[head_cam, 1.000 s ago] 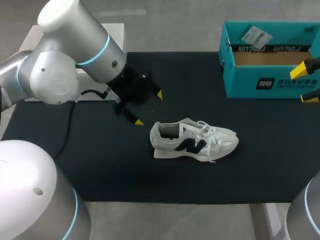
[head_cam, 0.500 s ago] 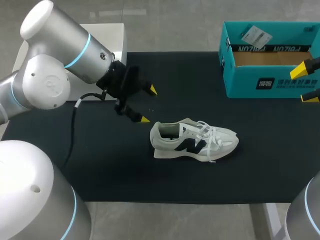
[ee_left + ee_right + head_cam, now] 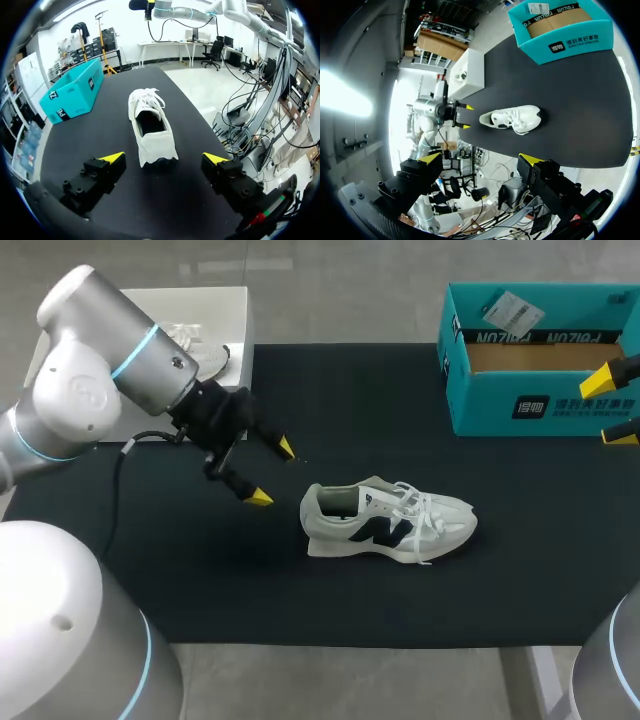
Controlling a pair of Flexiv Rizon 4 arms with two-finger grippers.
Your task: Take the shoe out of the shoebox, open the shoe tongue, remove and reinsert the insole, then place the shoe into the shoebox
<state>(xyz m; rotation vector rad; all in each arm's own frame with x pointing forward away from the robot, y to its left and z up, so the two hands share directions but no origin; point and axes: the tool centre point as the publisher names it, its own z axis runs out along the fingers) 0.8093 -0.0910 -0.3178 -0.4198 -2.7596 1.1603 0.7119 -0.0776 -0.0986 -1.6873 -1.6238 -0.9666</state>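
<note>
Our left fingers (image 3: 259, 498) stand apart left of the mid-frame shoe (image 3: 388, 521); our right fingers (image 3: 600, 380), also apart, sit beside the upper-right shoebox (image 3: 480, 400).

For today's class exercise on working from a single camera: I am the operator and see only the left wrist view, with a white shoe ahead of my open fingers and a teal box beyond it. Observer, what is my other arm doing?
Observer: Your right gripper is open and empty, held far off from the shoe, which looks small in its wrist view.
Operator: Is there anything inside the box?
Observer: The head view shows no shoe in the shoebox, just its brown floor.
Operator: What is on the shoe's side?
Observer: It stands upright on its sole, with a dark logo on the side facing the robot.
</note>
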